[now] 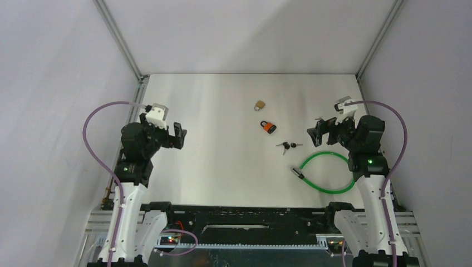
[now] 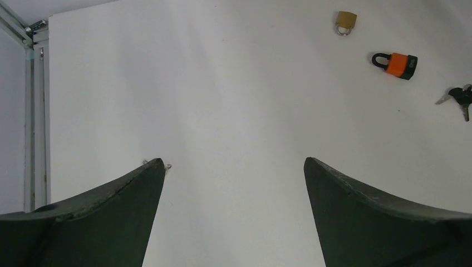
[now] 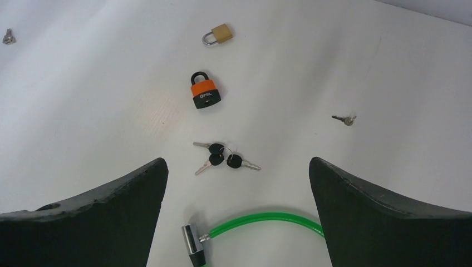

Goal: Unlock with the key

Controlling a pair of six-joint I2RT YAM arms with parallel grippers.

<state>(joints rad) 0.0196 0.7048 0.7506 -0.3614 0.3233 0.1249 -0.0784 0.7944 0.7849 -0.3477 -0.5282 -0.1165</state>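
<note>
The key bunch [image 3: 225, 157] lies untouched on the table [image 1: 217, 172], just ahead of the right gripper [image 3: 236, 167], whose jaws stand wide apart and hold nothing. The left gripper [image 2: 234, 164] is spread and empty too, well apart from everything. Beyond the keys sits the orange padlock [image 3: 204, 92], its shackle closed as far as I can see, and farther still a small brass padlock [image 3: 218, 34]. A green cable lock [image 3: 261, 219] curls near the right arm, and one loose key [image 3: 345, 118] lies off to the side. Nothing looks started: picking up a key, steadying a lock, inserting and turning all remain.
</note>
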